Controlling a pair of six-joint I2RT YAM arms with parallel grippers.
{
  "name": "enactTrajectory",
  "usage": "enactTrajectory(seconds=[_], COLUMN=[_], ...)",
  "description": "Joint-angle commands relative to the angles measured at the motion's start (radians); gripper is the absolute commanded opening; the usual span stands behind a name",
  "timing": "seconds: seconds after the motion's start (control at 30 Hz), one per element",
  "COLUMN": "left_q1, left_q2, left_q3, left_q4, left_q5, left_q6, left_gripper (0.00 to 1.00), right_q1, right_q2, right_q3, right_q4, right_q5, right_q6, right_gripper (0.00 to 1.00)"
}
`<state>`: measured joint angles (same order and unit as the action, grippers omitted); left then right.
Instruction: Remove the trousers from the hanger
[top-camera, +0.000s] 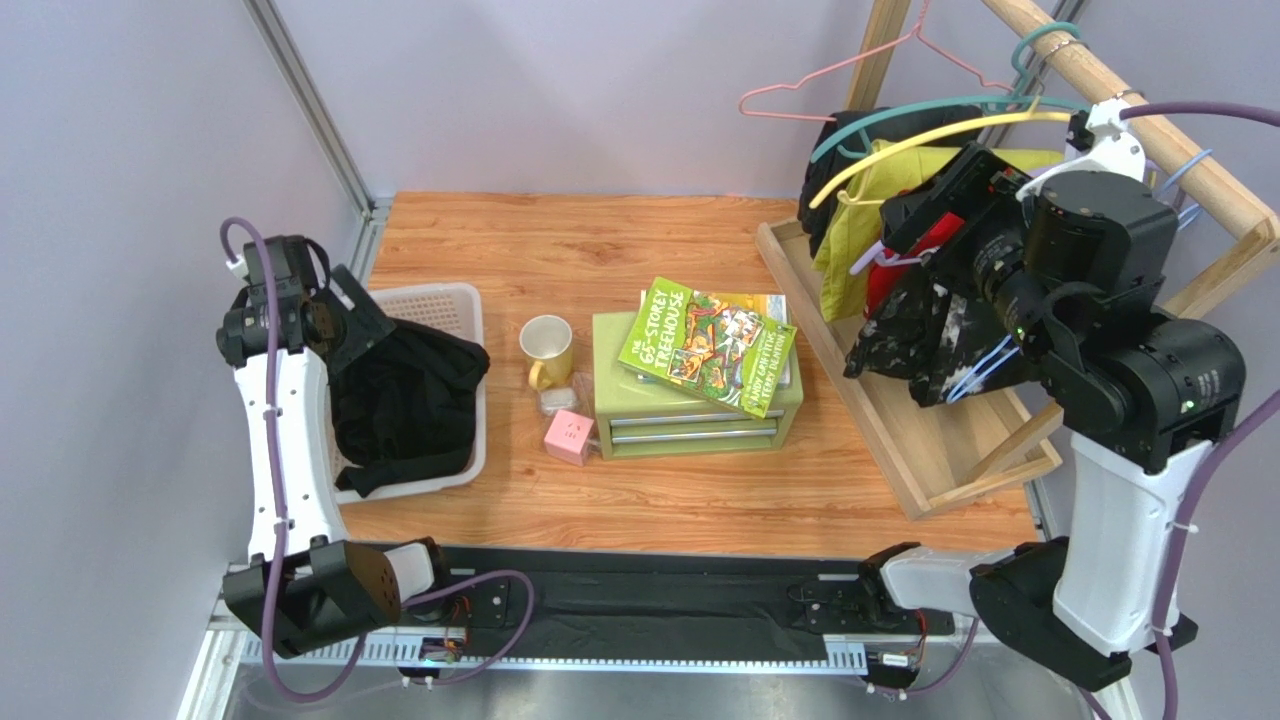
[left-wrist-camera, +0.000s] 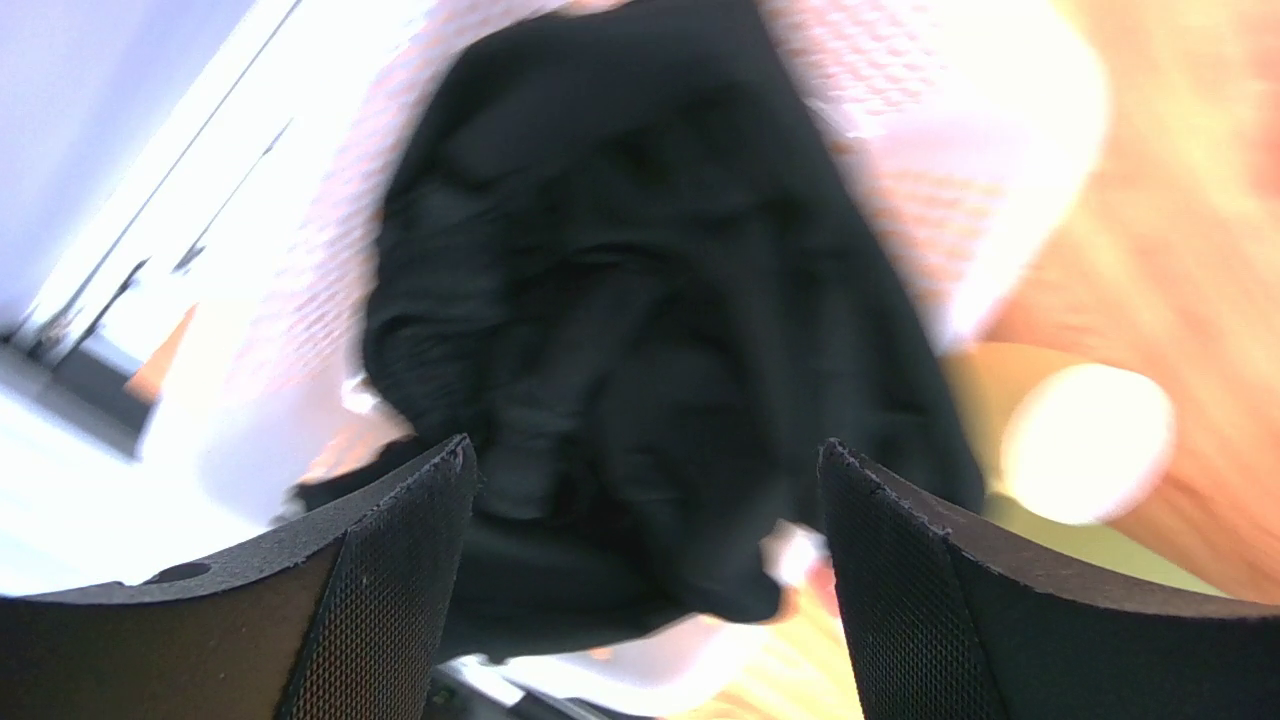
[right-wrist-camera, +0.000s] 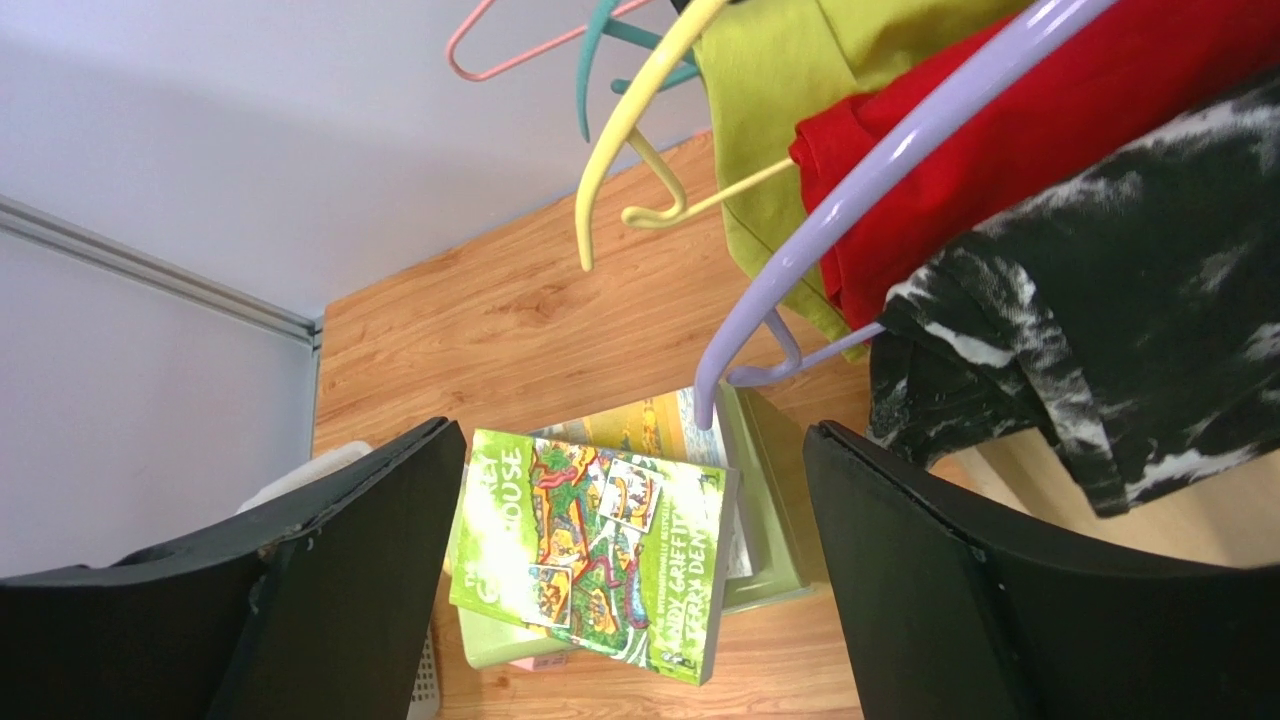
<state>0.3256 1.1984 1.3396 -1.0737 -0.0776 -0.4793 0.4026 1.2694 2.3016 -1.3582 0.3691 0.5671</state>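
Note:
Black trousers (top-camera: 403, 402) lie heaped in the white basket (top-camera: 445, 308). The left wrist view shows them (left-wrist-camera: 646, 300) blurred below my open left gripper (left-wrist-camera: 646, 465), which holds nothing. On the rack, yellow-green trousers (right-wrist-camera: 781, 90) hang on a yellow hanger (right-wrist-camera: 646, 135). Red trousers (right-wrist-camera: 1037, 165) hang on a purple hanger (right-wrist-camera: 887, 165), with black white-speckled trousers (right-wrist-camera: 1142, 315) beside them. My right gripper (right-wrist-camera: 631, 435) is open and empty, by the hangers of these garments (top-camera: 924, 323). Another dark garment (top-camera: 836, 173) hangs behind on a teal hanger (top-camera: 902, 113).
A green drawer box (top-camera: 699, 413) carries a green book (top-camera: 706, 342) in mid-table. A yellow mug (top-camera: 549, 353) and a pink cube (top-camera: 570, 437) stand to its left. An empty pink hanger (top-camera: 812, 90) hangs off the wooden rack (top-camera: 1142, 135), whose base (top-camera: 902, 435) lies at right.

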Motion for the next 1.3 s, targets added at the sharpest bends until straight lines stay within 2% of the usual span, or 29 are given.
enactTrajectory(seconds=[0.0, 0.17, 0.2, 0.27, 0.3, 0.33, 0.5, 0.6, 0.67, 0.7, 0.73, 0.77, 1.07, 1.27], left_q1=[-0.081, -0.204, -0.271, -0.321, -0.398, -0.427, -0.559, -0.618, -0.652, -0.66, -0.665, -0.671, -0.671, -0.671], left_q2=[-0.071, -0.164, -0.168, -0.155, -0.131, -0.117, -0.08, -0.095, -0.094, -0.092, -0.088, -0.085, -0.099, -0.076], left_q3=[0.075, -0.013, -0.019, -0.014, -0.007, 0.019, 0.073, 0.063, 0.063, 0.067, 0.07, 0.073, 0.122, 0.185], left_q4=[0.067, 0.219, 0.242, 0.302, 0.317, 0.328, 0.399, 0.431, 0.442, 0.445, 0.445, 0.443, 0.408, 0.394], left_q5=[0.091, 0.156, 0.156, 0.147, 0.151, 0.15, 0.199, 0.22, 0.239, 0.248, 0.257, 0.275, 0.332, 0.358], left_q6=[-0.028, -0.114, -0.117, -0.125, -0.124, -0.12, -0.117, -0.136, -0.136, -0.13, -0.116, -0.11, -0.035, -0.039], left_gripper=[0.88, 0.86, 0.85, 0.84, 0.83, 0.82, 0.8, 0.79, 0.79, 0.79, 0.79, 0.78, 0.78, 0.78], right_q1=[-0.03, -0.125, -0.169, -0.209, -0.237, -0.246, -0.278, -0.292, -0.298, -0.31, -0.32, -0.326, -0.387, -0.43], right_q2=[-0.005, 0.019, 0.025, 0.044, 0.048, 0.059, 0.093, 0.1, 0.107, 0.108, 0.111, 0.114, 0.131, 0.104], right_q3=[-0.027, -0.048, -0.051, -0.051, -0.053, -0.053, -0.067, -0.074, -0.079, -0.08, -0.083, -0.083, -0.1, -0.165], right_q4=[-0.113, -0.159, -0.157, -0.151, -0.141, -0.11, -0.047, -0.01, 0.005, 0.019, 0.028, 0.036, 0.126, 0.263], right_q5=[0.018, -0.015, -0.042, -0.073, -0.109, -0.113, -0.038, 0.013, 0.043, 0.048, 0.051, 0.048, 0.051, 0.037], right_q6=[0.131, 0.214, 0.223, 0.235, 0.231, 0.226, 0.192, 0.183, 0.178, 0.177, 0.172, 0.172, 0.154, 0.152], right_gripper=[0.88, 0.79, 0.78, 0.78, 0.77, 0.76, 0.75, 0.71, 0.63, 0.6, 0.52, 0.49, 0.48, 0.46])
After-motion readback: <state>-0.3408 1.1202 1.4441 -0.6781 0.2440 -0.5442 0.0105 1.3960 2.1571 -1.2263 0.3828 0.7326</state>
